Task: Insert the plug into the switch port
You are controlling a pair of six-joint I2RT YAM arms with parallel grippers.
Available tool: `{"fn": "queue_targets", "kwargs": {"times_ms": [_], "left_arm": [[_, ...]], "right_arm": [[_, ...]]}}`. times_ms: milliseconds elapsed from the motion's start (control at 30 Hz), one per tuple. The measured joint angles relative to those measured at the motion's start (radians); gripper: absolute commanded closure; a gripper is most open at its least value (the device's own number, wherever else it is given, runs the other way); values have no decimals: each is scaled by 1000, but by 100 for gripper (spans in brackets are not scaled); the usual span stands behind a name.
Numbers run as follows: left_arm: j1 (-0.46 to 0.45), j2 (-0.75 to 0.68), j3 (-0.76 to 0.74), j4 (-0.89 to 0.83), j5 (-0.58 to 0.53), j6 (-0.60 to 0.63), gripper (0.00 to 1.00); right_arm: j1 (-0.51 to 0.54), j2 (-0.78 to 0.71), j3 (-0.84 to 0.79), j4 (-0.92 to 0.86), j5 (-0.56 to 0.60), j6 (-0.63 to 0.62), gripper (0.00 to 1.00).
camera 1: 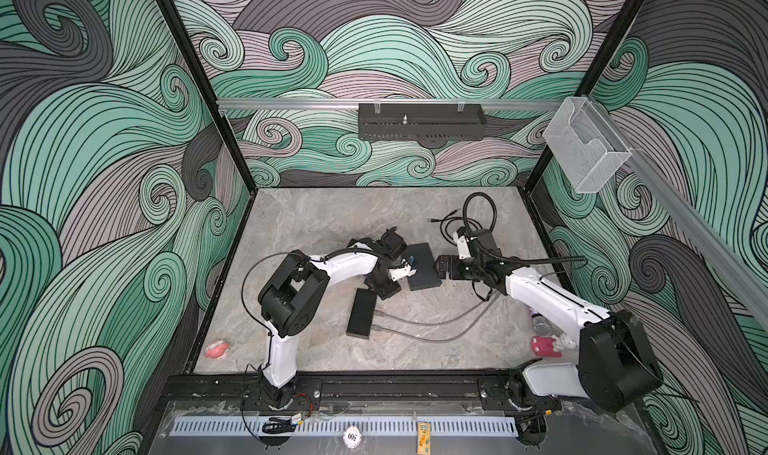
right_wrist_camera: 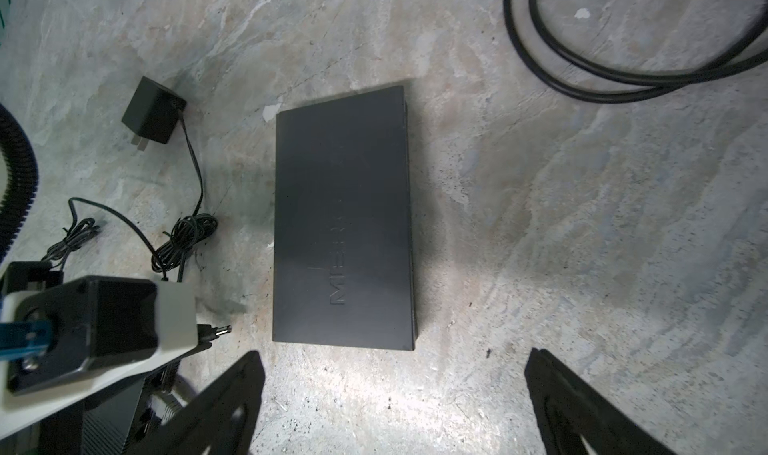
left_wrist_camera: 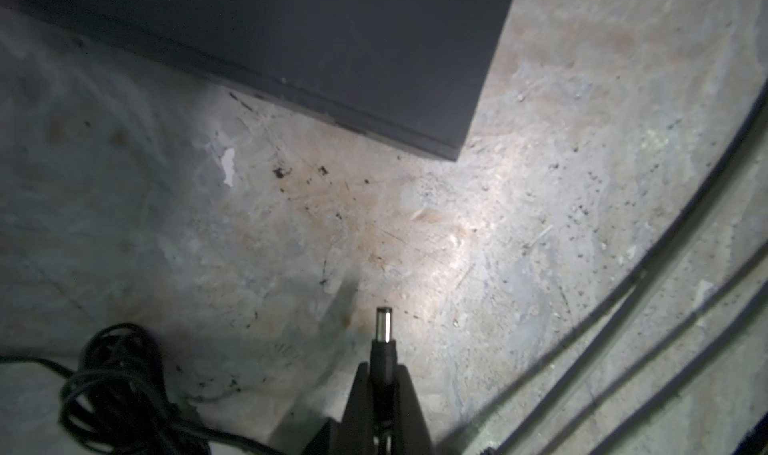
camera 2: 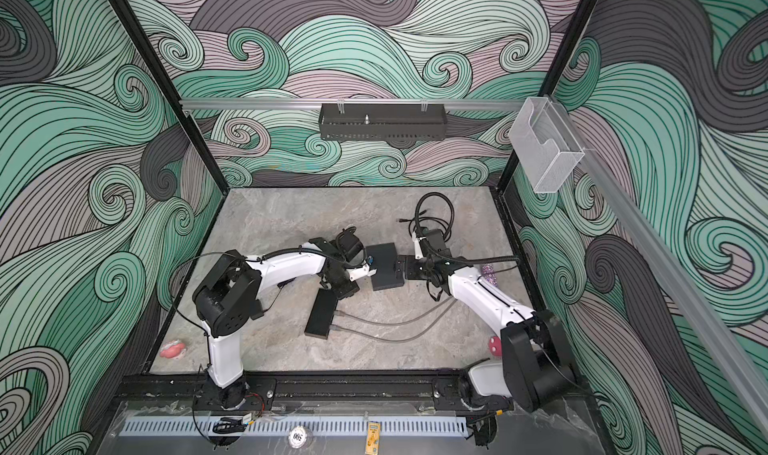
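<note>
On marbled grey tabletop (camera 1: 316,220), wave-mural walls (camera 1: 395,37) around; left end effector (left_wrist_camera: 384,374) pinches plug (left_wrist_camera: 384,328); right end effector (right_wrist_camera: 395,355) spread.

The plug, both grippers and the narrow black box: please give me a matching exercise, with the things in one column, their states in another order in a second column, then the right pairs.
Things
1. plug
2. left gripper
3. right gripper
4. narrow black box

States
A. open and empty, near the flat dark-grey box
B. two grey cables enter its side
C. shut on the plug
D. tip sticks out bare, in no port

Pairs: 1-D, 2-C, 3-A, 4-B
</note>
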Motion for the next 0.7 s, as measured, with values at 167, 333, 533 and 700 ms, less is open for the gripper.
{"fn": "queue_targets", "kwargs": {"times_ms": [167, 333, 533, 700], "left_arm": [[2, 32, 48, -58, 5, -80, 100], [1, 72, 71, -49, 18, -114, 100], [11, 72, 72, -12, 27, -134, 100], [39, 72, 72, 56, 80, -139, 100]], "right_arm": [[2, 89, 48, -15, -41, -15, 1], [2, 140, 83, -18, -69, -23, 1], [2, 164, 103, -19, -106, -26, 1], [0, 212, 142, -9, -139, -23, 2]]}}
